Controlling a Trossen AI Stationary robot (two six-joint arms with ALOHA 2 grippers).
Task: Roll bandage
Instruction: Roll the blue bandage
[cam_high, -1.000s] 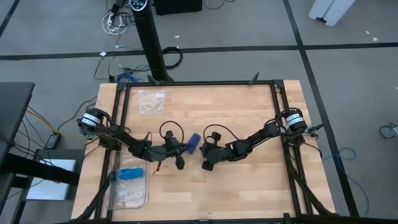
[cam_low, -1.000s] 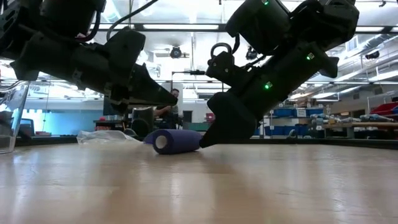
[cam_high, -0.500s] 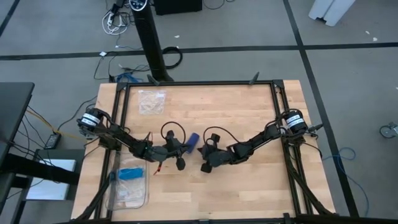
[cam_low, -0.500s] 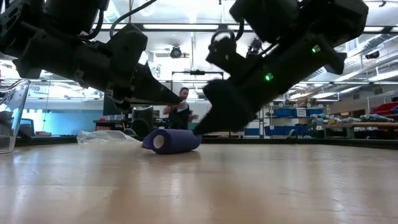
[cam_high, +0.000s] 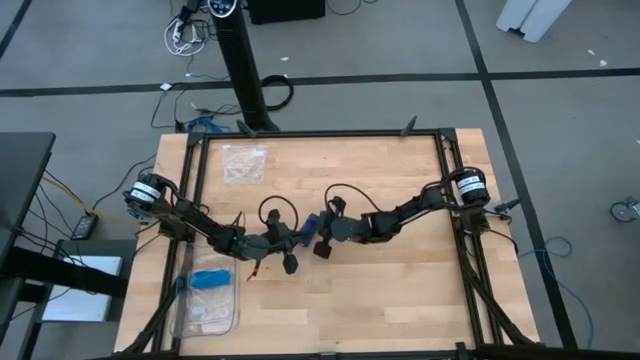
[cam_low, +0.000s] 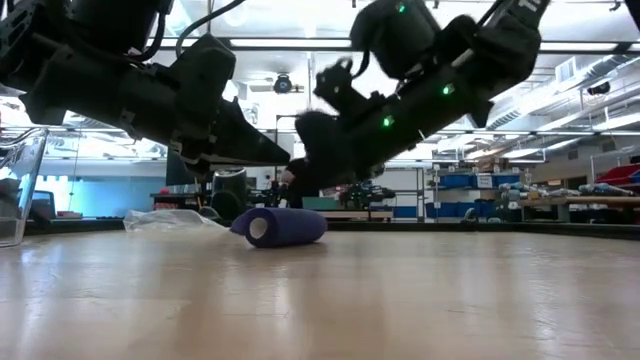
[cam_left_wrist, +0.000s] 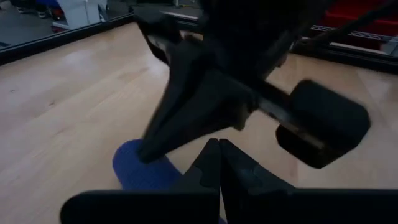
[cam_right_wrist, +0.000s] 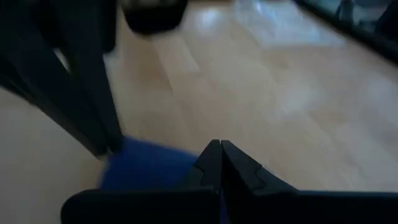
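Observation:
The bandage (cam_low: 278, 226) is a dark navy-blue compact roll lying on its side on the table's middle. In the high view only a bit of the bandage (cam_high: 310, 223) shows between the two grippers. My left gripper (cam_low: 286, 159) is shut and hangs just above the roll, coming from the table's left. My right gripper (cam_low: 302, 182) is shut and hangs above the roll's right end, coming from the table's right. The roll also shows past my shut left gripper (cam_left_wrist: 219, 148) in the left wrist view (cam_left_wrist: 139, 172), and past my shut right gripper (cam_right_wrist: 221, 150) in the right wrist view (cam_right_wrist: 146, 169).
A clear plastic bag (cam_high: 245, 163) lies at the far left of the table, and it also shows in the low view (cam_low: 165, 218). A clear bag holding a light-blue item (cam_high: 208, 278) lies at the near left. Black frame rails (cam_high: 320, 133) edge the table.
My right gripper has risen off the table and gone toward the table's left and far edges, ending above the bandage roll close to my left gripper. The roll still lies on its side.

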